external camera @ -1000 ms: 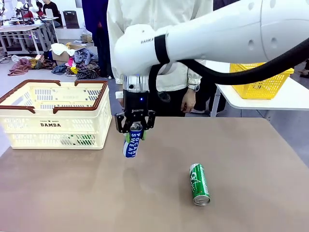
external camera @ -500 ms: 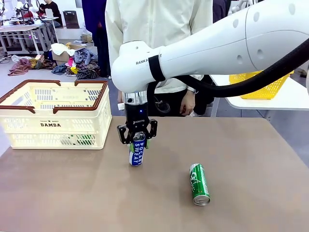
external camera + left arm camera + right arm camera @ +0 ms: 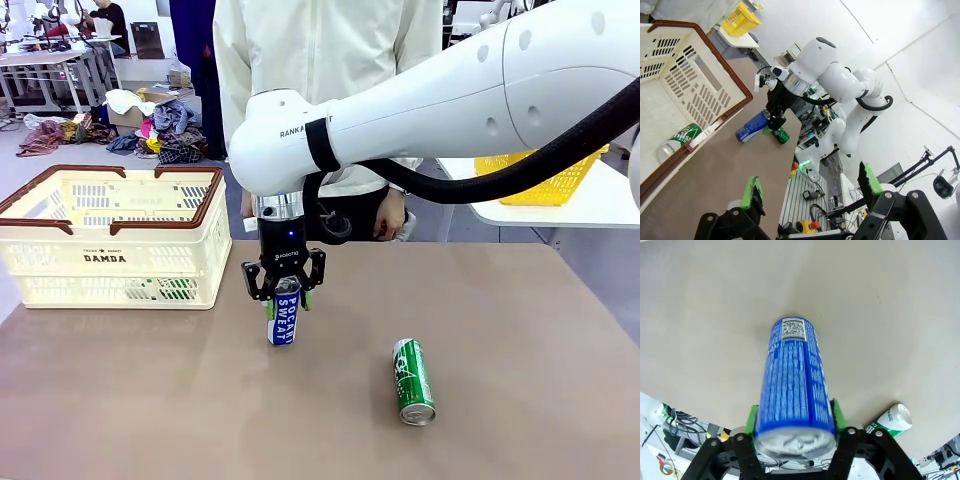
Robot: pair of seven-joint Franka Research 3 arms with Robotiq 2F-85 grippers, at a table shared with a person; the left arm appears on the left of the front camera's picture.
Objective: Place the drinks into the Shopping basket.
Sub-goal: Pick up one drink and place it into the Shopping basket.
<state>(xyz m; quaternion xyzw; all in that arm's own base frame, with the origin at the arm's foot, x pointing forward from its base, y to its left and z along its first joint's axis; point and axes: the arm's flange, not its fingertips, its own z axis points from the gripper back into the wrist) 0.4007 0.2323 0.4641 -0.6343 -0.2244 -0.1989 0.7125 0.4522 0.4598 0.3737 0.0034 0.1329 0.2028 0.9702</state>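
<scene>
The blue-and-white Pocari Sweat can [image 3: 283, 320] stands upright on the brown table [image 3: 500, 300], a little left of the middle of the front view. The right gripper [image 3: 284, 305] comes straight down over its top. In the right wrist view the can [image 3: 795, 375] fills the centre, and the green pads [image 3: 752, 420] lie right against its sides near the silver top. They are opening to let it go. The green can [image 3: 412, 380] lies on its side to the lower right of the blue one, well apart from it, with its silver top towards the camera. The Shopping basket [image 3: 105, 258] sits at the left edge of the table, just left of the gripper. Another green can [image 3: 682, 137] lies on the basket's floor, seen over the brown rim in the left wrist view. There the left gripper [image 3: 810, 187] hangs at the bottom edge, fingers spread wide with nothing between them. A person [image 3: 320, 60] in a pale jacket stands at the far side, behind the arm, and a yellow basket [image 3: 545, 170] sits on another table at the upper right.
</scene>
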